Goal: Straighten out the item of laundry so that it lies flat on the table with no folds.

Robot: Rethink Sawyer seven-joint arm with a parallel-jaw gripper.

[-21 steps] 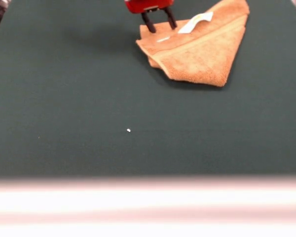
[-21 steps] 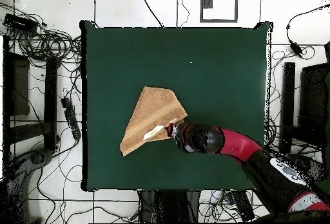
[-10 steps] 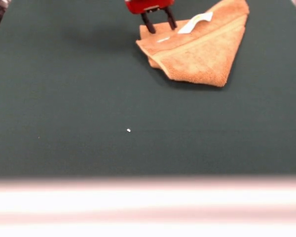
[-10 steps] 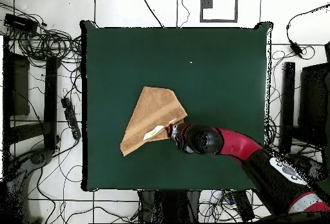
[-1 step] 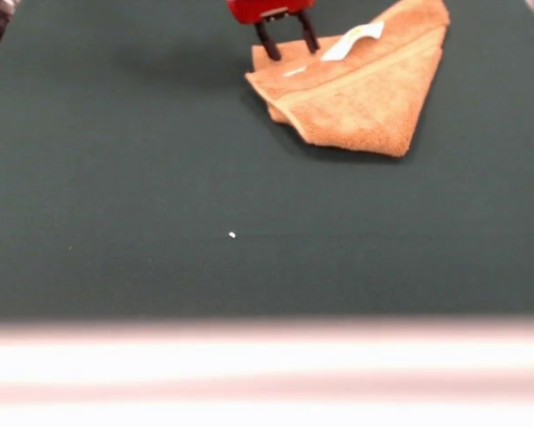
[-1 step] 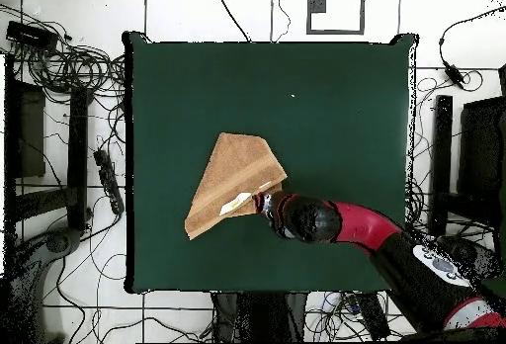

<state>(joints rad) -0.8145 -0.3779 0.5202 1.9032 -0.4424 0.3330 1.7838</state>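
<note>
My tool [image 5: 287, 44] stands spread open over the folded towel [image 5: 360, 93]'s far left corner; pinching both layers would drag it across the table [image 5: 116, 178] still folded.

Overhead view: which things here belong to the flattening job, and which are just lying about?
Job:
- towel, folded into a triangle, white label showing
- gripper, open, tips at the towel's edge
- green table

Lying about:
- white speck on the cloth
- cables on the floor around the table
</note>
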